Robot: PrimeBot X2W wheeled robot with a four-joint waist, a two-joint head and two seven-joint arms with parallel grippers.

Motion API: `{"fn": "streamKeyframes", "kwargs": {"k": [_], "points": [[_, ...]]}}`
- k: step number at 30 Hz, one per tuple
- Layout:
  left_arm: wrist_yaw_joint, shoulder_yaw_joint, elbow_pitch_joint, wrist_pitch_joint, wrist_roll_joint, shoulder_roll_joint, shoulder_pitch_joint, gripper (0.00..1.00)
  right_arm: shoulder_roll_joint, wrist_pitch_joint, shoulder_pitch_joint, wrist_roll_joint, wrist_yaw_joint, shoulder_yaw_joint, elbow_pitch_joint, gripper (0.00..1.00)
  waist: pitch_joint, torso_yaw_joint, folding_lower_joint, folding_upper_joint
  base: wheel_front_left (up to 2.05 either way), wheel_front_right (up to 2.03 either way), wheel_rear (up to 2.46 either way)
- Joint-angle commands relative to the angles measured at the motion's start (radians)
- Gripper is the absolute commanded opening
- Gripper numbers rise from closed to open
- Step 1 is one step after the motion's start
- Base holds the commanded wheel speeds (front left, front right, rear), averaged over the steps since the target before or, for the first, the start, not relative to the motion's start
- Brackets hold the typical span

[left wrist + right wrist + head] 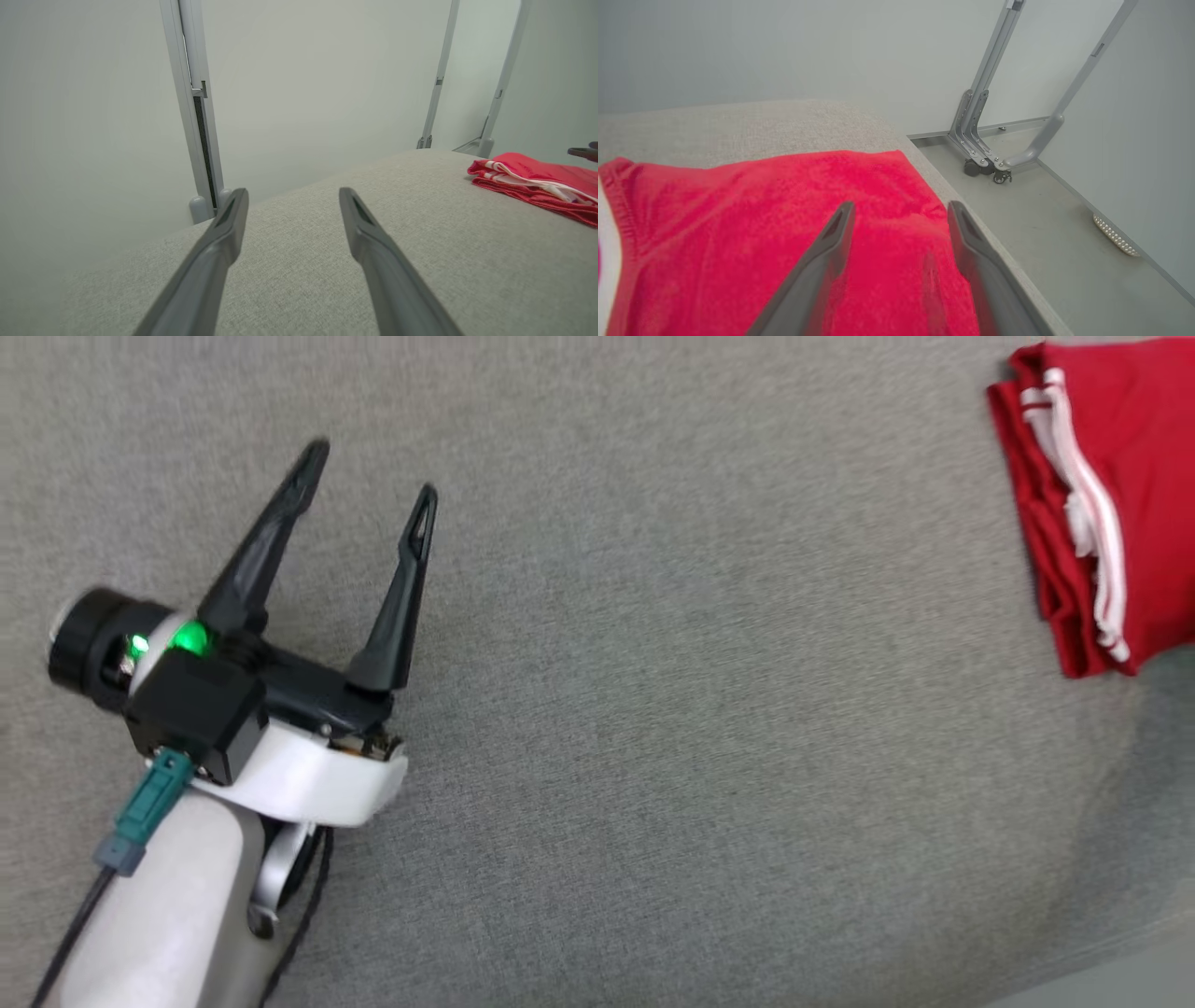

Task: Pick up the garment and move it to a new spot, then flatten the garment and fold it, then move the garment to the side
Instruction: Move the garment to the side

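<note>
Neatly folded, the red garment [1120,476] lies on nubby grey cloth [700,709], left pincer [372,471] and right pincer [900,207] gaping.

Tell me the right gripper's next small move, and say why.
Probably lift the right gripper straight up and away. Its fingers are spread over the red garment, gripping nothing, and the garment already lies folded near the table's right edge, well apart from the open left gripper. Folding and moving aside look done.

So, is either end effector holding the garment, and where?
Nothing is held. The left end effector is open, apart from the garment; the right end effector is open above it.
</note>
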Motion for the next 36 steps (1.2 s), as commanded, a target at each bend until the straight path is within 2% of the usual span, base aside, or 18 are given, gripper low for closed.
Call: {"fn": "streamKeyframes", "kwargs": {"k": [1,4,5,6,11,14,20,25,32,36], "points": [[0.009,0.004,0.016,-0.013,-0.017,-0.006,0.036,1.0,0.038,-0.005,0.081,-0.015,-0.002,-0.024,-0.069,1.0,-0.078,-0.02,0.0,0.0,0.0,0.0,0.0],[0.021,0.008,0.047,-0.027,-0.038,-0.016,0.088,1.0,0.102,-0.005,0.194,-0.053,-0.002,-0.061,-0.199,1.0,-0.146,-0.023,0.0,0.0,0.0,0.0,0.0],[0.03,0.014,0.066,-0.032,-0.054,-0.021,0.122,1.0,0.149,-0.005,0.269,-0.072,-0.002,-0.071,-0.289,1.0,-0.184,-0.023,0.0,0.0,0.0,0.0,0.0],[0.035,0.017,0.075,-0.038,-0.065,-0.026,0.138,1.0,0.167,-0.005,0.307,-0.089,-0.002,-0.071,-0.336,1.0,-0.204,-0.022,0.0,0.0,0.0,0.0,0.0],[0.056,0.036,0.111,-0.055,-0.104,-0.042,0.22,1.0,0.262,-0.004,0.464,-0.137,-0.002,-0.04,-0.551,1.0,-0.285,0.004,0.0,0.0,0.0,0.0,0.0],[0.072,0.053,0.131,-0.065,-0.127,-0.05,0.261,1.0,0.3,-0.004,0.549,-0.172,-0.002,0.012,-0.648,1.0,-0.332,0.036,0.0,0.0,0.0,0.0,0.0],[0.099,0.07,0.177,-0.073,-0.148,-0.06,0.335,1.0,0.33,0.003,0.694,-0.209,-0.002,0.063,-0.766,1.0,-0.426,0.136,0.0,0.0,0.0,0.0,0.0],[0.116,0.09,0.208,-0.072,-0.174,-0.061,0.386,1.0,0.341,0.034,0.775,-0.217,-0.002,0.065,-0.832,1.0,-0.481,0.197,0.0,0.0,0.0,0.0,0.0],[0.152,0.13,0.238,-0.07,-0.193,-0.036,0.477,1.0,0.353,0.097,0.889,-0.213,-0.002,0.059,-0.924,1.0,-0.564,0.242,0.0,0.0,0.0,0.0,0.0],[0.174,0.119,0.212,-0.044,-0.185,-0.038,0.527,1.0,0.358,0.127,0.951,-0.204,-0.002,0.043,-0.958,1.0,-0.608,0.253,0.0,0.0,0.0,0.0,0.0]]}}
